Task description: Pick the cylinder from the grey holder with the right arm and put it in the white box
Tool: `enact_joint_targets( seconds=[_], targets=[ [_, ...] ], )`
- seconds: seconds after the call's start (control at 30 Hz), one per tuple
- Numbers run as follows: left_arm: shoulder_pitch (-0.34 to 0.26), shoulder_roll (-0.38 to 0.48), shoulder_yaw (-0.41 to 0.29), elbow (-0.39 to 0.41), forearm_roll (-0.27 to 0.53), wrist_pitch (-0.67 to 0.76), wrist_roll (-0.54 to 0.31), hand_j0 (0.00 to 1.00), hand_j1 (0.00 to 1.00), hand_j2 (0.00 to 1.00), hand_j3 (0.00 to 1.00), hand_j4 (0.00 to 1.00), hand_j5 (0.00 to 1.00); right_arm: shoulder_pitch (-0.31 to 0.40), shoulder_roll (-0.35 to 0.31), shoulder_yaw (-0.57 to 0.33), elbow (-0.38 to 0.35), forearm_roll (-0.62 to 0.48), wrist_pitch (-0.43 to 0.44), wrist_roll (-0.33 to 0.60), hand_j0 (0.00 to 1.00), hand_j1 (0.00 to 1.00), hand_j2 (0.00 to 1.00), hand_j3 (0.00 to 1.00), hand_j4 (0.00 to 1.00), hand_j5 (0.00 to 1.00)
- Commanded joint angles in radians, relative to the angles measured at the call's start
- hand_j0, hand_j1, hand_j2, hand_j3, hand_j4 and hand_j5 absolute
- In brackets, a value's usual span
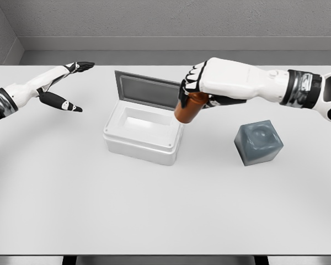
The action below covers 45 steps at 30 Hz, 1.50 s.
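Observation:
My right hand (197, 91) is shut on an orange-brown cylinder (186, 109), gripping its top half. The cylinder hangs tilted in the air at the right rim of the white box (140, 144), its lower end just above that rim. The box stands left of centre on the table with its grey lid (147, 89) propped open at the back; the inside shows bare. The grey holder (259, 142), a cube with a round hollow in its top, sits to the right with nothing in it. My left hand (71, 83) hovers at the far left, fingers spread and holding nothing.
Everything stands on a white table (165, 215) whose front edge runs along the bottom of the view. A grey wall rises behind the table's far edge.

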Motion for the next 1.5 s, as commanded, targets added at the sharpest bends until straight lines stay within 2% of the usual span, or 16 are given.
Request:
enact_joint_targets(
  seconds=[0.0,0.33,0.8,0.9,1.47],
  targets=[
    [0.0,0.001,0.001,-0.001,0.008,0.002,0.0,1.0,1.0,1.0,1.0,1.0,1.0,0.0,0.016,-0.001,0.014,-0.007,0.002,0.003,0.44,0.44,0.44,0.44,0.44,0.44],
    [0.0,0.001,0.001,0.0,0.008,0.002,0.0,1.0,1.0,1.0,1.0,1.0,1.0,0.011,0.068,0.014,0.078,-0.002,0.002,0.03,0.44,0.44,0.44,0.44,0.44,0.44],
    [-0.002,0.001,0.001,0.003,0.007,0.002,0.0,1.0,1.0,1.0,1.0,1.0,1.0,0.006,0.12,0.012,0.106,0.001,0.002,0.033,0.44,0.44,0.44,0.44,0.44,0.44],
    [-0.002,-0.001,0.001,0.003,0.007,0.002,0.0,1.0,1.0,1.0,1.0,1.0,1.0,0.008,0.121,0.014,0.129,0.005,0.002,0.035,0.44,0.44,0.44,0.44,0.44,0.44],
    [-0.002,-0.001,0.0,0.007,0.007,0.002,0.0,1.0,1.0,1.0,1.0,1.0,1.0,0.012,0.138,0.014,0.138,0.005,0.002,0.053,0.45,0.45,0.45,0.45,0.45,0.45]
  ],
)
